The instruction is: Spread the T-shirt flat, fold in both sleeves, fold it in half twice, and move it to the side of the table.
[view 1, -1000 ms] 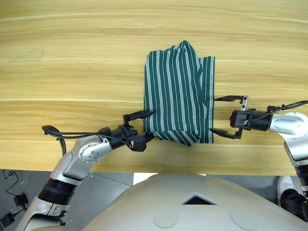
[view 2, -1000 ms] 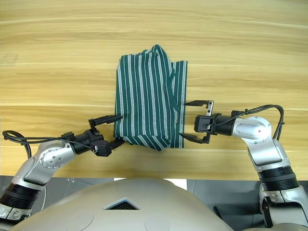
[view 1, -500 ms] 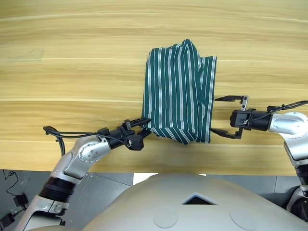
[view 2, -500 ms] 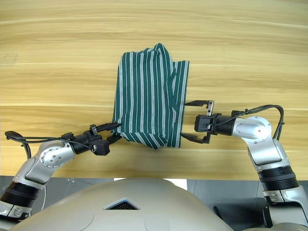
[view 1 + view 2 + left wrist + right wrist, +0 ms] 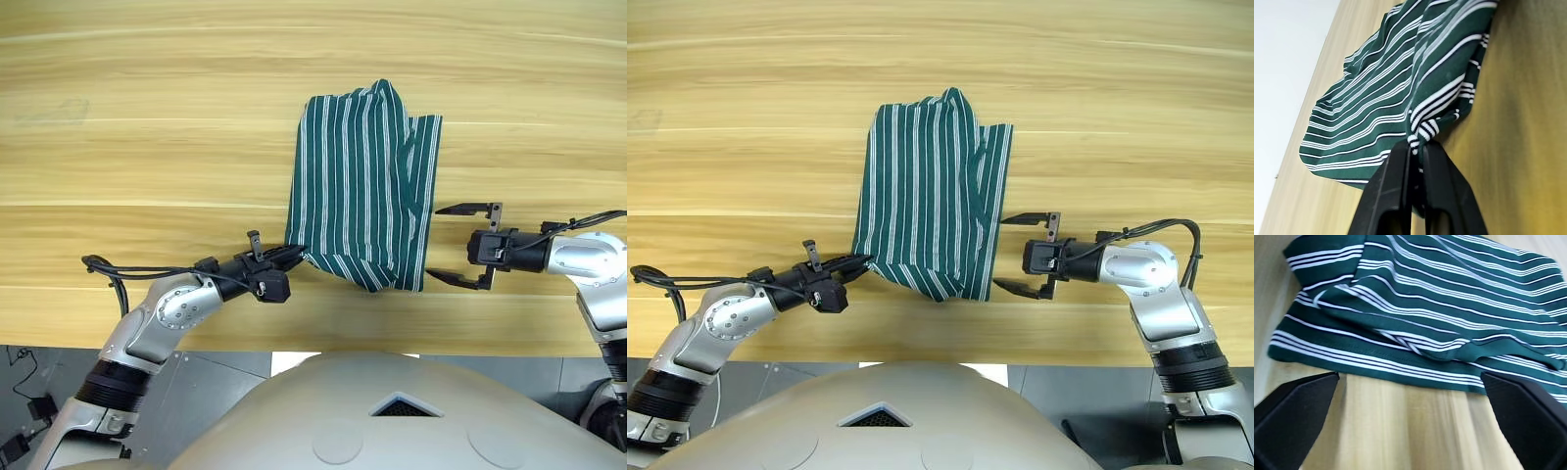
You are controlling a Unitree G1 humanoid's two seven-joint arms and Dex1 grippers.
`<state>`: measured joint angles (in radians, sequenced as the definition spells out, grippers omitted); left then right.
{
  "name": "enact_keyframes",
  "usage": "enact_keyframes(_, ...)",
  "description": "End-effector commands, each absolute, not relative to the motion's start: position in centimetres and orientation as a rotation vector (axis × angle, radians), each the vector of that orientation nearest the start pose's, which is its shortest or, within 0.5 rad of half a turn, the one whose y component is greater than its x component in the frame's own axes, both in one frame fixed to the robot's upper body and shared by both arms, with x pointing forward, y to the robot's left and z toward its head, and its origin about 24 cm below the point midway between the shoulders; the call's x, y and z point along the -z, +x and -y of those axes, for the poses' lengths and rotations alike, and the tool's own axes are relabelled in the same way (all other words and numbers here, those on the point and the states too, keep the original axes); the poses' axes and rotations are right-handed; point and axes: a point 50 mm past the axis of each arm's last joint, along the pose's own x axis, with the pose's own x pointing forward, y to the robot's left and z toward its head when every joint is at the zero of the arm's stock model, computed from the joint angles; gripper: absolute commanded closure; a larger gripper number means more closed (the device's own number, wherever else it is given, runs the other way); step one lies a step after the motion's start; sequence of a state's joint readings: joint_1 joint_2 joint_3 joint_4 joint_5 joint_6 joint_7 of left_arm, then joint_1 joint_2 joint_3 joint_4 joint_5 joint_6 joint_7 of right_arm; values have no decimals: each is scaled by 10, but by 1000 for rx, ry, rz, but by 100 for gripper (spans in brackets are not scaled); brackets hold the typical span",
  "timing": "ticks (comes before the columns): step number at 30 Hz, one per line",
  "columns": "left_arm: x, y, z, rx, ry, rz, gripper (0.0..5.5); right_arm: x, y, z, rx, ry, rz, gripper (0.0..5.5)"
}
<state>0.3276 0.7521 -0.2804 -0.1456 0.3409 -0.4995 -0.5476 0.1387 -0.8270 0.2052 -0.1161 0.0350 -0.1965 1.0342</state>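
My left end effector (image 5: 292, 254) is clenched on the seven o'clock corner of the striped T-shirt (image 5: 362, 176), bunching the cloth there. The shirt lies as a narrow folded panel in the middle of the bench (image 5: 147, 147). My right end effector (image 5: 437, 243) stands released, spread just beside the hem at four o'clock and gripping nothing. I judge a half-fold is in hand. Next, the right should close on its corner, then both carry the near hem towards twelve o'clock.

head stereo pair looking steeply down on the table (image 5: 147, 117), wrist cameras low and close from either side, all four sharing the t-shirt (image 5: 362, 186)
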Motion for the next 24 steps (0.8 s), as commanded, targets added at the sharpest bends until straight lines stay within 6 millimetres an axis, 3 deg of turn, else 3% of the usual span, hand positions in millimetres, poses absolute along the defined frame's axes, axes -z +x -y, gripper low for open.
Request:
enact_keyframes(1, -19, 126, -179, 1210, 794, -194, 534, -44, 176, 209, -1389, -701, -406, 10)
enact_keyframes(6, -31, 125, -168, 1203, 601, -238, 534, -43, 171, 211, -1430, -680, -468, 10)
enact_keyframes(24, -19, 116, -163, 1239, 555, -306, 534, -45, 175, 186, -1453, -645, -344, 10)
